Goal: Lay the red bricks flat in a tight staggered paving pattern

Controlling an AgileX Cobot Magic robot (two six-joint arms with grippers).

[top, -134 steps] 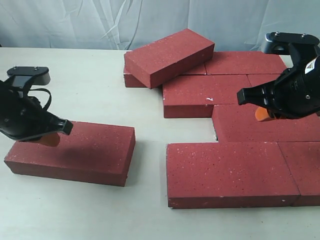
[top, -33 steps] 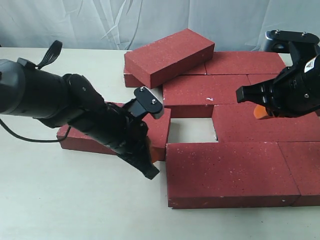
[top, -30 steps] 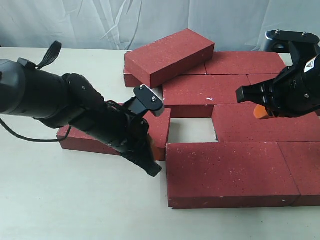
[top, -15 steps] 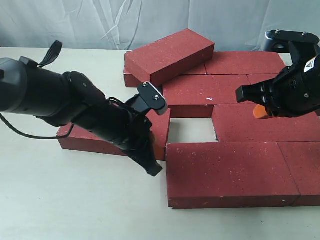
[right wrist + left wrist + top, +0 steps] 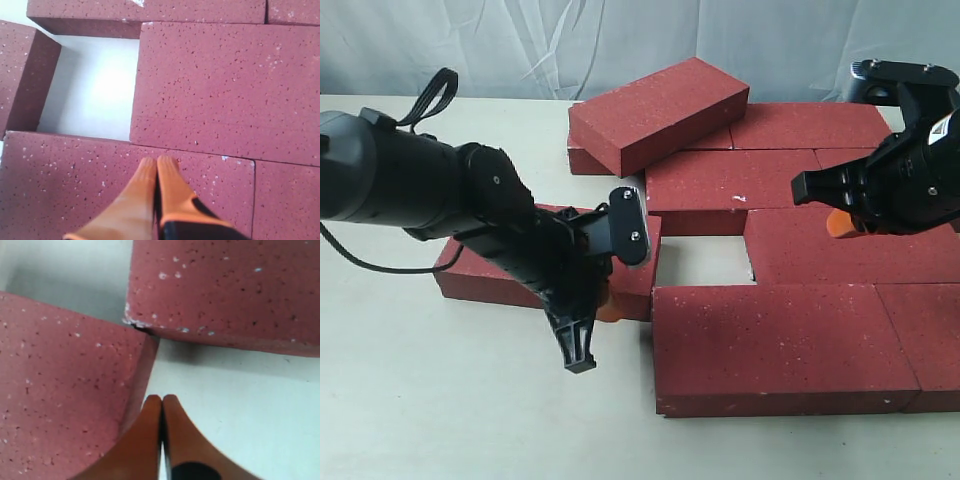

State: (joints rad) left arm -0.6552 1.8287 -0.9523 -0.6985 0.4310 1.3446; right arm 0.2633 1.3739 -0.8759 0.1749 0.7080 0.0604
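The loose dark-red speckled paving brick (image 5: 485, 278) lies flat at left centre, long axis left-right, its right end at the gap of bare desk (image 5: 705, 262) among the laid red bricks (image 5: 790, 335). Left jaws, pinched together and empty, sit beside its near long side; right jaws, likewise pinched, hover farther off.

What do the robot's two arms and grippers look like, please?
Both arms are matte black. The left arm is thick and rounded, with a black cable looping off it and a grey screwed plate near its wrist. The right arm is blockier, with a white marking. The left gripper and right gripper are orange, smooth and tapered.
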